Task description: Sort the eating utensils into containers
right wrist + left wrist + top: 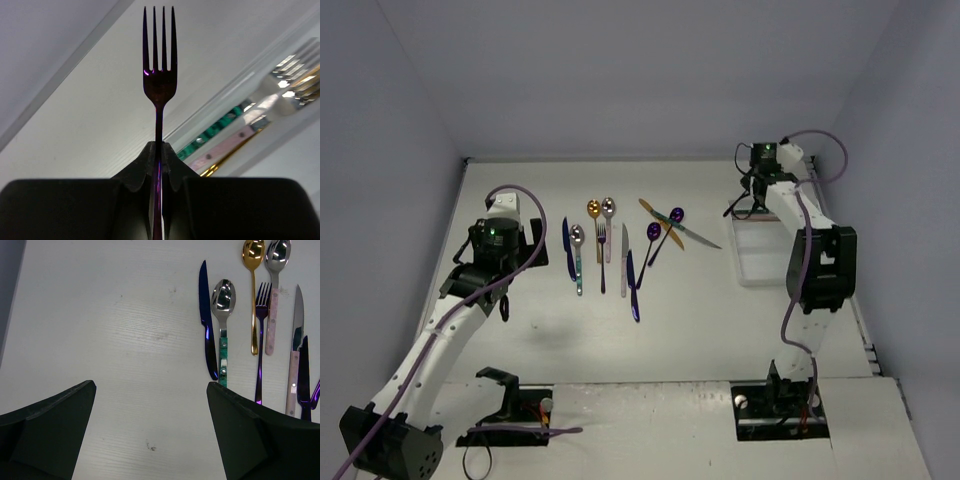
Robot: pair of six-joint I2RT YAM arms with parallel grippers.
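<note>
The eating utensils lie in a loose row mid-table: a dark blue knife (567,245), a teal-handled spoon (577,255), a gold spoon (593,210), a purple fork (602,255) and two purple spoons (653,235). My left gripper (503,300) is open and empty, just left of them; in the left wrist view it (150,415) hangs over bare table, with the blue knife (205,315) and teal-handled spoon (222,300) ahead on the right. My right gripper (159,150) is shut on a purple fork (159,80), held at the far end of the white tray (760,265).
In the right wrist view the tray's wall (235,85) runs diagonally. One compartment holds forks with teal (215,132), pink and gold handles. Crossed gold and silver knives (670,228) lie between the row and the tray. Grey walls close in the table.
</note>
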